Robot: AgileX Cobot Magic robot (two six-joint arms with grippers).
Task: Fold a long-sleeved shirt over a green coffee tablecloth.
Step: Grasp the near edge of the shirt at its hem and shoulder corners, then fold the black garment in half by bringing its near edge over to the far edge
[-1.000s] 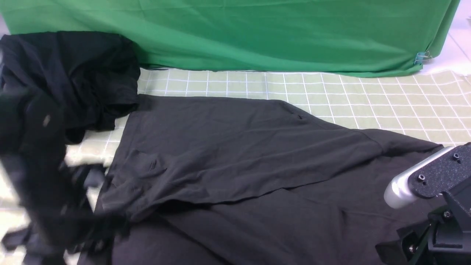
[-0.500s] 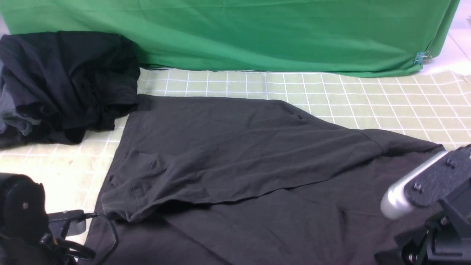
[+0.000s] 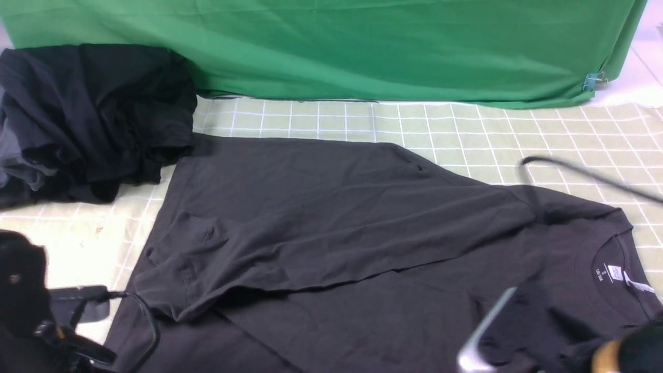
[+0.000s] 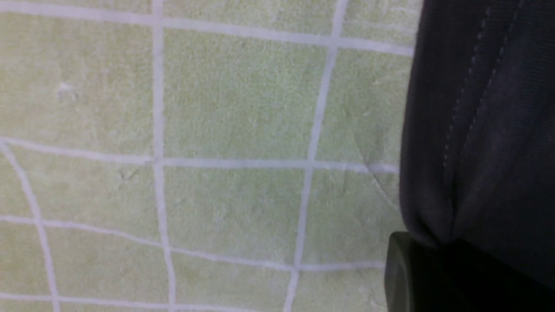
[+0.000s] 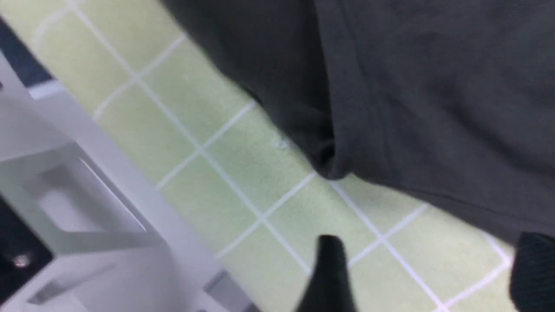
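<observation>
- One shirt (image 3: 393, 321) lies spread on the tablecloth (image 3: 518, 129), covering its middle and near part in the front view; a sleeve (image 3: 290, 243) is folded slantwise across the body, cuff toward the left.
- Its collar (image 3: 590, 248) sits at the right, a white label (image 3: 615, 272) inside it facing up.
- Of the left gripper (image 4: 451, 281) only one dark finger shows, at the shirt's stitched hem (image 4: 468, 130), which drapes just over its tip; the jaws are shut.
- The left arm (image 3: 23, 300) is low at the near left corner, blurred, beside the shirt's left edge, with a cable (image 3: 153, 331) looping by it.
- The right gripper (image 5: 429, 277) is spread: its two dark fingertips (image 5: 329, 268) stand wide apart with only bare tablecloth between them, near the shirt's edge.
- The right arm (image 3: 627, 352) is a blur at the near right corner, below the collar.
- A black bundle (image 3: 98, 114) rests on the tablecloth's far left, just beside the shirt's far corner.
- A deep-green cloth (image 3: 362, 52) hangs behind.
</observation>
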